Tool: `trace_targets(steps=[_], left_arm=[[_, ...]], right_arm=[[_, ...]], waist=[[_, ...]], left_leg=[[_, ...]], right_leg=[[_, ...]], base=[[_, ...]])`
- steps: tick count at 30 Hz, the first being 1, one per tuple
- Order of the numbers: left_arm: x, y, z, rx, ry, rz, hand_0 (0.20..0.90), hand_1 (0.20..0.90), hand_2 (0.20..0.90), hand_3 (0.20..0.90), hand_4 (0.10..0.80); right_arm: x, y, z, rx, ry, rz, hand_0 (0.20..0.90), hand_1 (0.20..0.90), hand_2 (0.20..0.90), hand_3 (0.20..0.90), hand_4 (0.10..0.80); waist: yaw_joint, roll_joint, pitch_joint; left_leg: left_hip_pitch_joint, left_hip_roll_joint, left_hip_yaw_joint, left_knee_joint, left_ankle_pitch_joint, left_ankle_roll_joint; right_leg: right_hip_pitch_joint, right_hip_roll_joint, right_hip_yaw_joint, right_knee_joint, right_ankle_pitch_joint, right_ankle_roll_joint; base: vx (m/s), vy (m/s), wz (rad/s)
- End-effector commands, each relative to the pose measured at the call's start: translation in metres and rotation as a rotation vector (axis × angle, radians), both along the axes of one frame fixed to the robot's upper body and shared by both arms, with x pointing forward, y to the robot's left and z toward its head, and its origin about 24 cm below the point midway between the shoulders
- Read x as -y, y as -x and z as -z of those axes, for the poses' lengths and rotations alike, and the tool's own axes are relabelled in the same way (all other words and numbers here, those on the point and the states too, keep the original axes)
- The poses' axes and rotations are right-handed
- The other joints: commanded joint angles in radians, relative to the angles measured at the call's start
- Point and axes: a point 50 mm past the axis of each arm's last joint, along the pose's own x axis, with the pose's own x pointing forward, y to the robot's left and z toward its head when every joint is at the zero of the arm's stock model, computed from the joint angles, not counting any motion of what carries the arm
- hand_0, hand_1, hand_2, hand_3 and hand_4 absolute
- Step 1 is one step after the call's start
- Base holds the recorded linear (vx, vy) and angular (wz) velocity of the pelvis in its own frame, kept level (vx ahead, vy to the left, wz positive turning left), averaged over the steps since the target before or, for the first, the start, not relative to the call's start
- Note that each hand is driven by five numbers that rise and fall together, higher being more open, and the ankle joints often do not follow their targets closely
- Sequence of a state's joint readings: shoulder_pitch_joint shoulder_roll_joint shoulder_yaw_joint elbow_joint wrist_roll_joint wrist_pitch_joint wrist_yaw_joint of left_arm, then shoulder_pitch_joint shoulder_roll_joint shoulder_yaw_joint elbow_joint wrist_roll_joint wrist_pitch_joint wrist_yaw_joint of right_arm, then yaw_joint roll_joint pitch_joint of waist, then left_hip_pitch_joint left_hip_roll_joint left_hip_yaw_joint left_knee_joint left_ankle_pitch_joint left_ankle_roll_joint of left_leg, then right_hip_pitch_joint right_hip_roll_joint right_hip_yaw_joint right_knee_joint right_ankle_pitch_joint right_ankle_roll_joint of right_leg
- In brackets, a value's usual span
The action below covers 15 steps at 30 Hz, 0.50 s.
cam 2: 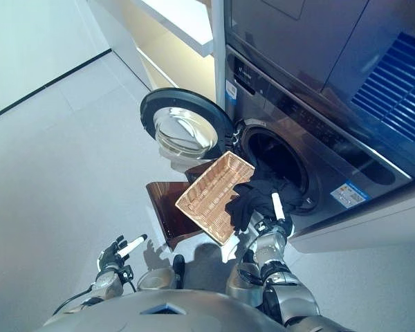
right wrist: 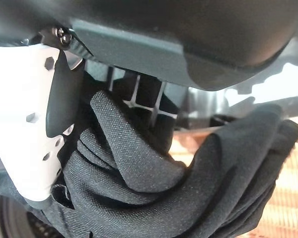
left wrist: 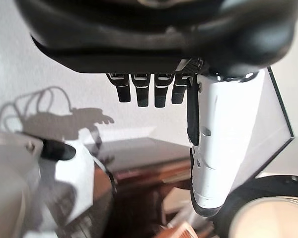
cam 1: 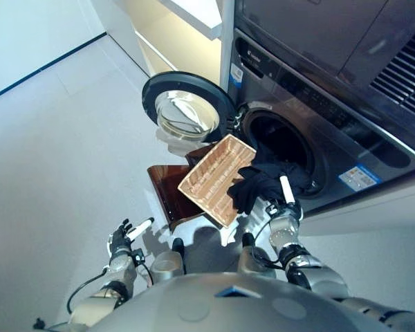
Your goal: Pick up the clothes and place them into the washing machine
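A bunch of black clothes (cam 1: 259,181) hangs between the wicker basket (cam 1: 218,178) and the washing machine's open drum (cam 1: 283,142). My right hand (cam 1: 284,207) is shut on this cloth just below the drum's mouth. In the right wrist view the black fabric (right wrist: 188,198) is pinched between the white-covered thumb and the fingers. The basket is tilted, with one edge raised toward the machine, over the dark brown box (cam 1: 167,190). Its woven inside shows no clothes. My left hand (cam 1: 122,242) hangs low at the left, open and empty, with its thumb (left wrist: 213,148) straight.
The round glass door (cam 1: 187,107) stands swung open to the left of the drum. The dark grey machine front (cam 1: 346,138) runs along the right. A pale cabinet (cam 1: 187,28) stands behind the door. Light floor (cam 1: 55,152) spreads to the left.
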<state>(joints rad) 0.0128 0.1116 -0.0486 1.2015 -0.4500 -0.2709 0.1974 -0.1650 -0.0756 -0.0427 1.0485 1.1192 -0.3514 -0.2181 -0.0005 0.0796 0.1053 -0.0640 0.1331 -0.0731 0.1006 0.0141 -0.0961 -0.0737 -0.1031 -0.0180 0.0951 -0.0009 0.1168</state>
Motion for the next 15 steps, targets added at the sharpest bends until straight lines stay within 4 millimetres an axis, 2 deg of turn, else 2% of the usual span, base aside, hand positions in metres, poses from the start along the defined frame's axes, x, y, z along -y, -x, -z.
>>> trace_targets(steps=[1,2,3,4,5,10,11,12,13,15], left_arm=[[-0.022,-0.022,-0.014,0.116,-0.071,-0.009,0.900,0.900,0.900,0.900,0.800],[-0.018,-0.014,-0.010,0.078,-0.060,-0.004,0.900,0.900,0.900,0.900,0.800],[-0.018,-0.014,-0.010,0.078,-0.060,-0.004,0.900,0.900,0.900,0.900,0.800],[-0.016,-0.008,-0.006,0.036,-0.064,0.022,0.900,0.900,0.900,0.900,0.800],[-0.015,-0.004,-0.004,0.013,-0.071,0.036,0.900,0.900,0.900,0.900,0.800],[-0.019,0.007,-0.002,-0.009,-0.075,0.036,0.900,0.900,0.900,0.900,0.800],[-0.021,0.005,-0.003,0.001,-0.078,0.017,0.900,0.900,0.900,0.900,0.800],[-0.021,0.005,-0.004,0.001,-0.078,0.017,0.900,0.900,0.900,0.900,0.800],[-0.027,-0.005,-0.008,0.043,-0.100,-0.002,0.900,0.900,0.900,0.900,0.800],[-0.027,-0.010,-0.011,0.071,-0.099,-0.016,0.900,0.900,0.900,0.900,0.800]], right_arm=[[0.001,-0.046,-0.037,0.253,0.053,0.006,0.200,0.200,0.200,0.200,0.300],[0.004,-0.051,-0.042,0.277,0.052,0.026,0.200,0.200,0.200,0.200,0.300],[0.004,-0.051,-0.042,0.277,0.052,0.026,0.200,0.200,0.200,0.200,0.300],[0.007,-0.057,-0.047,0.291,0.063,0.035,0.200,0.200,0.200,0.200,0.300],[0.007,-0.058,-0.048,0.285,0.071,0.033,0.200,0.200,0.200,0.200,0.300],[0.009,-0.059,-0.047,0.276,0.076,0.023,0.200,0.200,0.200,0.200,0.300],[0.006,-0.065,-0.052,0.293,0.074,0.006,0.200,0.200,0.200,0.200,0.300],[0.006,-0.065,-0.052,0.293,0.075,0.006,0.200,0.200,0.200,0.200,0.300],[-0.005,-0.084,-0.066,0.350,0.080,-0.043,0.200,0.200,0.200,0.200,0.300],[-0.007,-0.090,-0.070,0.366,0.078,-0.052,0.200,0.200,0.200,0.200,0.300]], waist=[[0.013,-0.061,0.006],[0.011,-0.054,0.006],[0.012,-0.054,0.006],[0.016,-0.024,0.002],[0.032,-0.020,0.007],[0.026,-0.001,-0.007],[0.038,0.009,-0.007],[0.040,0.008,-0.007],[0.057,0.019,0.030],[0.069,0.019,0.032]], left_leg=[[-0.038,-0.082,-0.047,0.226,-0.048,0.005],[-0.071,-0.095,-0.035,0.151,-0.049,0.011],[-0.070,-0.096,-0.033,0.147,-0.047,0.011],[-0.118,-0.073,0.039,-0.003,0.048,0.012],[-0.128,-0.082,0.026,-0.005,0.063,0.009],[-0.094,-0.106,0.052,-0.004,0.026,0.028],[-0.075,-0.110,0.070,-0.023,0.016,0.042],[-0.075,-0.110,0.073,-0.024,0.016,0.042],[-0.087,-0.102,0.102,-0.024,0.019,0.046],[-0.107,-0.098,0.120,-0.021,0.019,0.043]], right_leg=[[0.015,-0.033,0.029,-0.061,0.068,-0.002],[0.018,-0.030,0.027,-0.066,0.058,0.001],[0.017,-0.031,0.028,-0.066,0.057,0.001],[0.012,-0.009,0.024,-0.061,0.047,0.002],[0.000,-0.002,0.033,-0.040,0.042,0.000],[0.006,-0.008,0.051,-0.033,0.014,0.001],[-0.012,-0.017,0.049,-0.011,0.006,0.007],[-0.015,-0.017,0.052,-0.008,0.005,0.008],[-0.093,-0.022,0.032,0.031,0.024,0.011],[-0.123,-0.033,0.017,0.020,0.038,0.014]], base=[[0.032,-0.026,0.12],[0.038,-0.029,-0.01],[0.123,0.066,0.07],[0.136,0.085,0.18],[0.134,0.086,0.25],[0.143,0.086,-0.35],[0.104,0.131,-0.01],[-0.084,0.161,-0.25],[-0.144,0.071,-0.42],[-0.129,0.023,-0.74]])
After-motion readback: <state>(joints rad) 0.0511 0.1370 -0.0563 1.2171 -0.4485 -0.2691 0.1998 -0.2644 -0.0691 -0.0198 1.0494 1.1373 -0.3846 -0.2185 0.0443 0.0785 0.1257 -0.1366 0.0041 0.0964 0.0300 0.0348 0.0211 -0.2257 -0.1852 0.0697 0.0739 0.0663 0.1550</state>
